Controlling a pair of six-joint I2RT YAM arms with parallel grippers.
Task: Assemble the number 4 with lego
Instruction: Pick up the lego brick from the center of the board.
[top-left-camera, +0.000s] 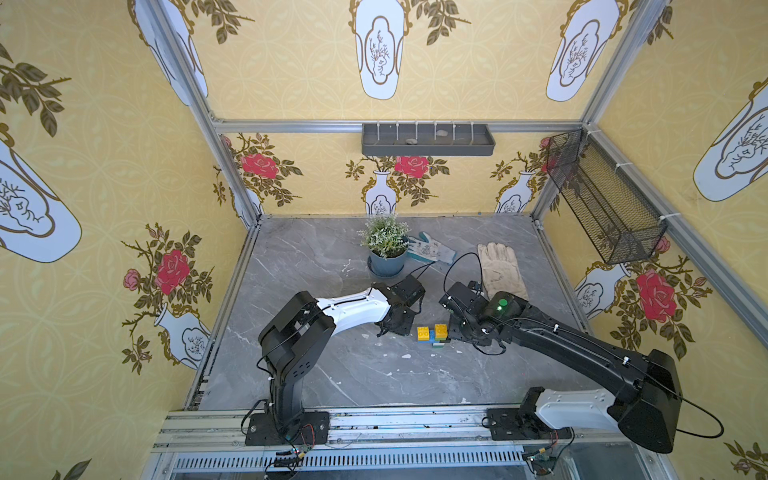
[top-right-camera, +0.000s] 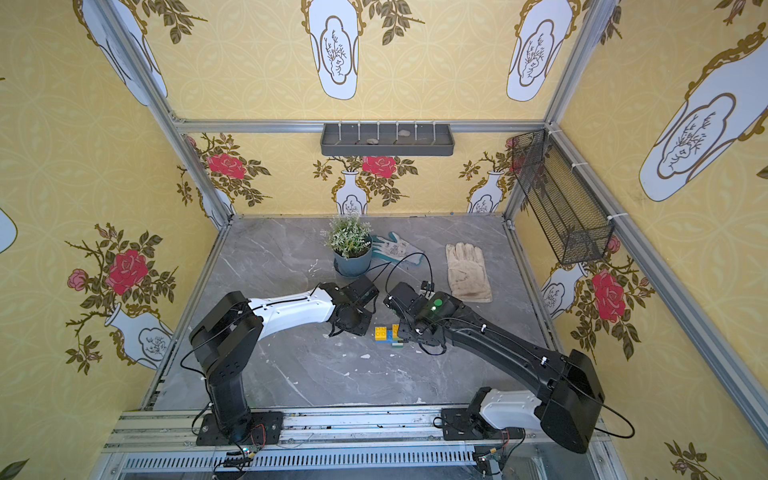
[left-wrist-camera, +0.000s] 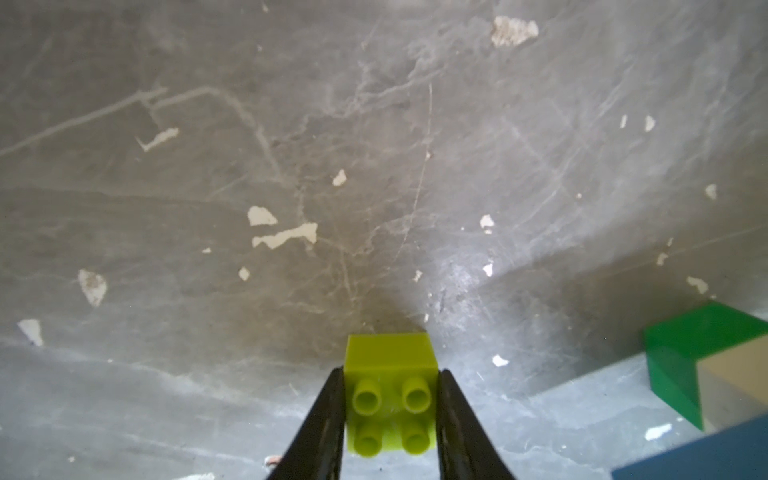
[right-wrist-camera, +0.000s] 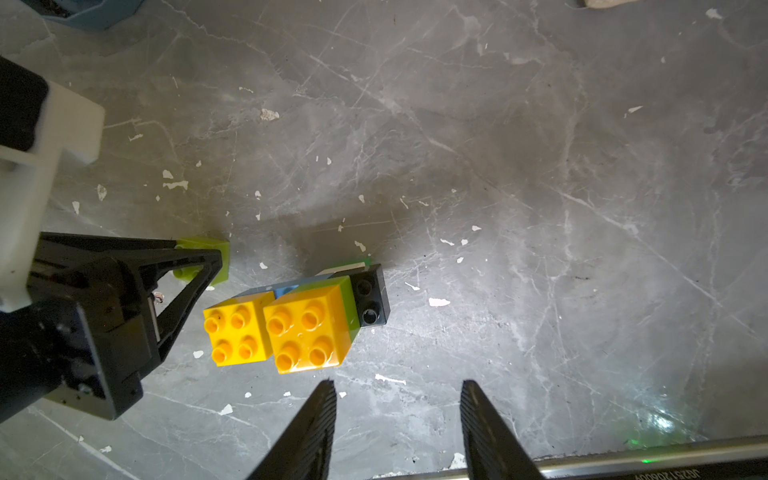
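Left tool (left-wrist-camera: 390, 372) clamped on small lime studded plastic brick (left-wrist-camera: 390, 353); right tool (right-wrist-camera: 399, 384) apart, empty. Best lift straight, studs level.

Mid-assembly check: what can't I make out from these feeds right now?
- Hidden in both top views: the lime brick, under the left claw; only wrist views show it.
- Stem's white brick and green brick: cut off by the left wrist view's edge, mostly buried under yellow bricks in the right wrist view.
- Also hidden there: the right claw's tips, beneath its own arm.
- Bits in the wall tray: too small to name.
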